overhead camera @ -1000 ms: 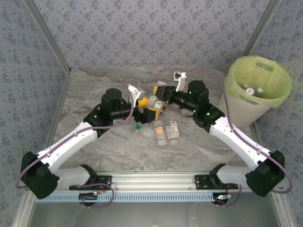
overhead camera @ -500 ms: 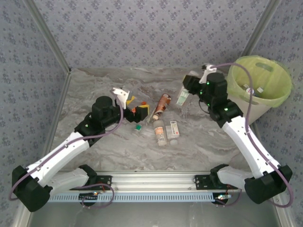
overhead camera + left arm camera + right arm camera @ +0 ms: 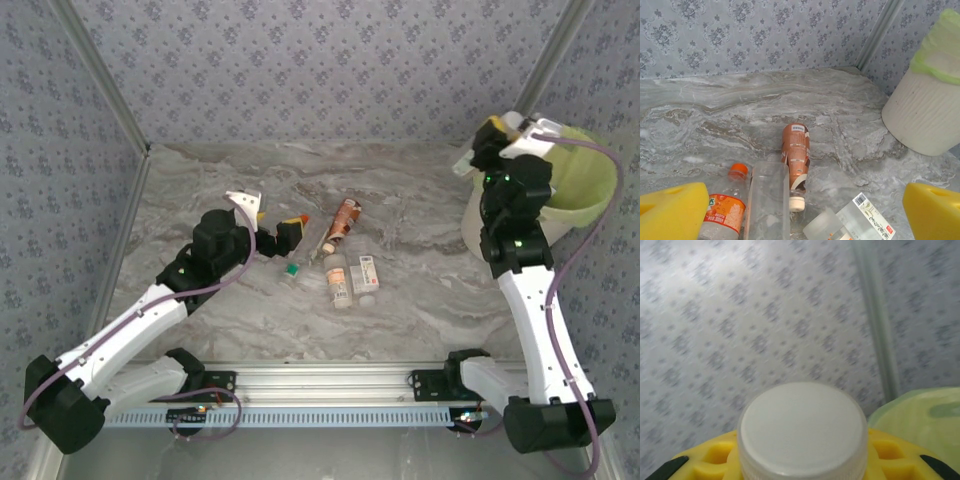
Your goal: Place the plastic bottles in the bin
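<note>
A: In what state are the claws found?

B: The right gripper (image 3: 492,136) is clamped on a white-capped bottle (image 3: 802,426), which is held up at the rim of the bin (image 3: 478,218). The left gripper (image 3: 802,212) is spread wide with nothing between its yellow pads, well above the marble table (image 3: 715,110).

A: How is a bottle expected to handle?

B: It is judged light and thin-walled (smooth and round too, so rolling is to be feared). The labelled middle is best taken across its width.

A: And counted?

B: At least five bottles are seen lying just ahead of the left gripper: a brown-labelled bottle (image 3: 795,157), an orange-capped bottle (image 3: 724,210), a clear unlabelled bottle (image 3: 767,200), a clear orange-labelled bottle and a white-labelled bottle (image 3: 860,222). One more is held. One bin is counted.
</note>
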`<state>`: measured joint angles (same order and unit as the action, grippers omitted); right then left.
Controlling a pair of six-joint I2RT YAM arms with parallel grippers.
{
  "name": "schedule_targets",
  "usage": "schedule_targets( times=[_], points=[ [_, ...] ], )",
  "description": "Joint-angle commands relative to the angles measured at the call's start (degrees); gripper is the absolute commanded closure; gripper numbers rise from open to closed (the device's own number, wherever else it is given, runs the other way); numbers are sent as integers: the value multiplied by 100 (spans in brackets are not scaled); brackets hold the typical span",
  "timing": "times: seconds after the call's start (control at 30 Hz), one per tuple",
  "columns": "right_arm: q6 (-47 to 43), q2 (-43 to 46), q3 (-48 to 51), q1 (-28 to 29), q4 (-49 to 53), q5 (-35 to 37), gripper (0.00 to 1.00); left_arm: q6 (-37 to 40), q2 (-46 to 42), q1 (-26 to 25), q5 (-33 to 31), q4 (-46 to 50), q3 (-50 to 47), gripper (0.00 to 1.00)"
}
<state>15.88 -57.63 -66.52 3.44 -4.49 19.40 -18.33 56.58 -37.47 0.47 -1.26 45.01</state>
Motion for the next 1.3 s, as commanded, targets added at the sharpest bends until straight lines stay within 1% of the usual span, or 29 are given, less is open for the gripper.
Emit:
schedule_targets(
  times=[0.0, 0.13, 0.23, 0.3, 0.4, 0.5, 0.53, 0.57, 0.6, 0.67, 0.77, 0.87, 0.9, 0.93, 0.97, 1.07, 1.17, 1.27],
  points=[
    [155, 66, 304, -495, -1001, 212, 100, -130, -112, 55, -91, -59, -10, 1],
    [198, 36, 536, -927, -1555, 410, 100, -264, -112, 48, -74, -94, -61, 1],
    [532, 61, 786, -1291, -1860, 350, 100, -356, -125, 52, -65, -128, -151, 1],
    [683, 59, 898, -1465, -1888, 276, 100, -387, -146, 51, -73, -151, -192, 1],
    [711, 20, 1086, -1611, -1976, 349, 100, -429, -150, 48, -93, -171, -243, 1],
    [1020, -118, 1093, -1862, -1715, 274, 100, -426, -147, 49, -91, -164, -246, 0],
    [1182, -191, 1028, -1965, -1522, 214, 98, -426, -134, 48, -106, -158, -233, 1],
    [1338, -311, 898, -2057, -1254, 129, 94, -434, -126, 47, -145, -143, -230, 0],
    [1444, -424, 746, -2125, -914, 3, 88, -462, -114, 48, -227, -102, -215, 1],
    [1523, -718, 353, -2218, -255, -338, 65, -529, -47, 50, -488, 111, -134, 1],
    [1462, -1039, -106, -2225, 450, -850, 38, -635, 76, 56, -768, 387, -22, 1],
    [1446, -1137, -373, -2216, 814, -1069, 17, -754, 207, 80, -994, 639, 64, 1],
    [1436, -1131, -390, -2209, 864, -1086, 13, -796, 258, 84, -1073, 731, 98, 1],
    [1419, -1102, -403, -2204, 927, -1083, 5, -850, 319, 106, -1169, 850, 152, 0],
    [1392, -1065, -414, -2199, 990, -1067, 0, -913, 380, 125, -1233, 958, 197, 1],
    [1371, -936, -453, -2185, 1260, -919, 0, -1107, 558, 245, -1357, 1213, 303, 0],
    [1357, -792, -484, -2150, 1535, -790, 0, -1264, 735, 385, -1339, 1402, 381, 1],
    [1298, -662, -495, -2103, 1772, -840, 0, -1364, 956, 531, -1245, 1669, 518, 1]
  ],
)
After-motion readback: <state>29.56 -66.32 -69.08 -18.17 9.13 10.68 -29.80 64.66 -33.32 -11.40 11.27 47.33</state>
